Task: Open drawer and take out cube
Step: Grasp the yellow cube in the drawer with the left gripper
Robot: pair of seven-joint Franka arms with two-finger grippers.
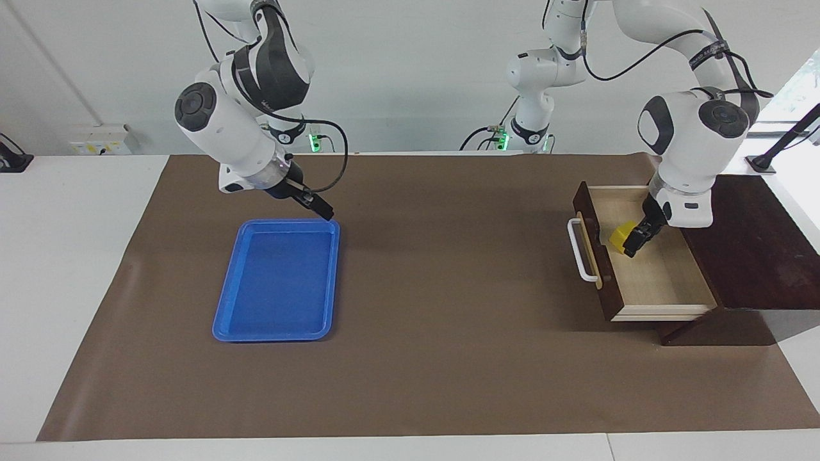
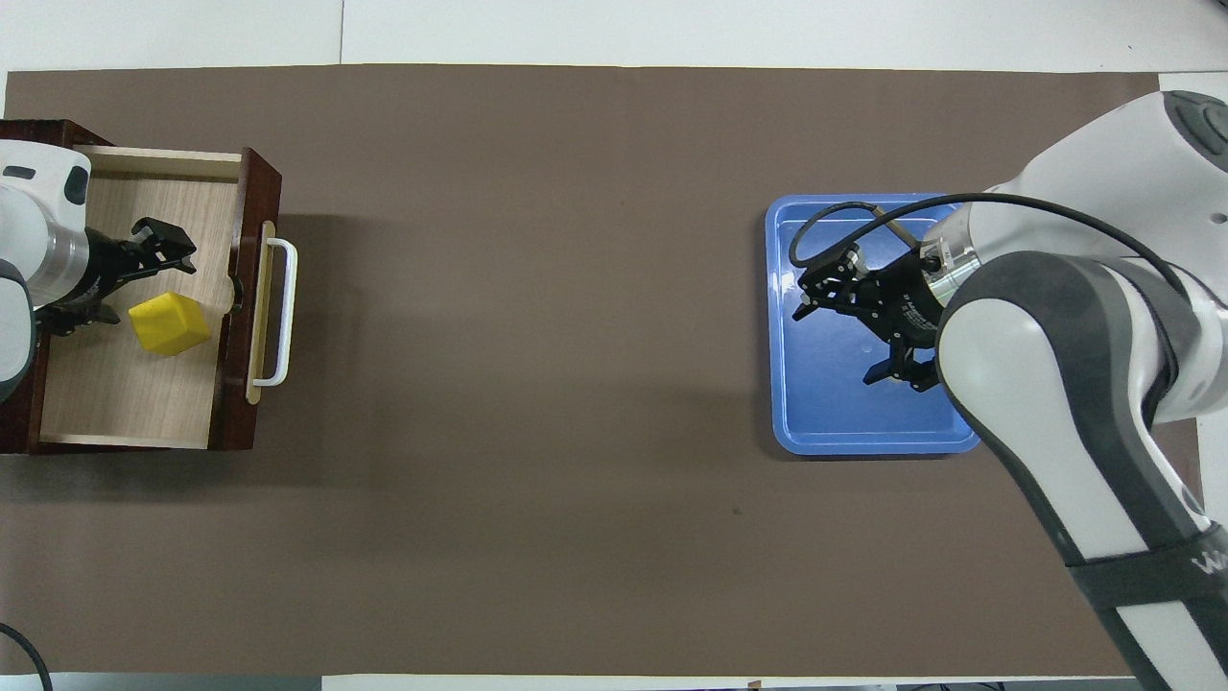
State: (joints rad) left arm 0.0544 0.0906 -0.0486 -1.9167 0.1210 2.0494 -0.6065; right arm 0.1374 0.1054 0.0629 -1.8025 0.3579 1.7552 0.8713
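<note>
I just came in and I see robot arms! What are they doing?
The drawer is pulled open, and the left hand is down inside it, open beside the yellow cube but not yet lifting it. The right hand, also open, hangs over the blue tray at the other end of the table.
</note>
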